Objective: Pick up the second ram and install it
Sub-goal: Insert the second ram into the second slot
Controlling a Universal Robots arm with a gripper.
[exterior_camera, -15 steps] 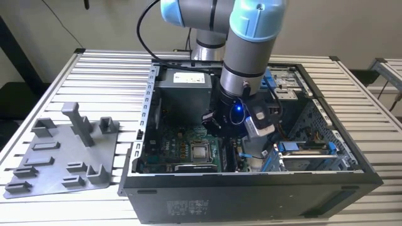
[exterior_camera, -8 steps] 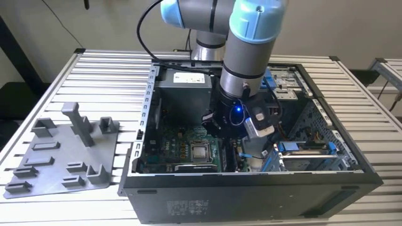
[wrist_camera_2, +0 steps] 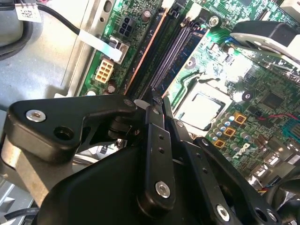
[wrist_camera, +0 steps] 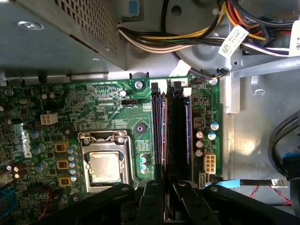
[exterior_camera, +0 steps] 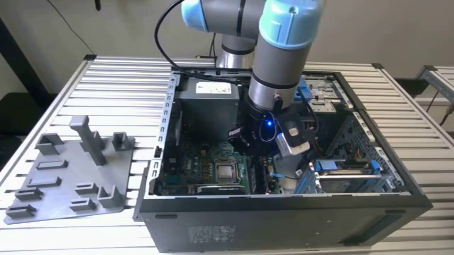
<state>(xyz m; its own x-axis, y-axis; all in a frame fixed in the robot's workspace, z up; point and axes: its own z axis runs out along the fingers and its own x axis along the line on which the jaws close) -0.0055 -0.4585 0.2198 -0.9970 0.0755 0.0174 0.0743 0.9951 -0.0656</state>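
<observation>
Exterior view: the arm reaches down into the open computer case (exterior_camera: 167,127), its gripper (exterior_camera: 266,159) low over the motherboard (exterior_camera: 206,170) beside the processor socket (exterior_camera: 227,172); a grey fixture tray (exterior_camera: 67,175) lies on the slatted table (exterior_camera: 114,79) toward the exterior view's left. First wrist view: gripper fingers (wrist_camera: 154,201) are drawn close together over the memory slots (wrist_camera: 180,131), pinching the second ram (wrist_camera: 158,136), which stands edge-on in a slot just beside the processor socket (wrist_camera: 104,164). Whether it is fully seated cannot be told.

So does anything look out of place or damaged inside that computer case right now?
Nothing stands out. The pincer sits low over the memory slots on the motherboard; the processor lies square in its socket, uncovered, and the cables look intact.
</observation>
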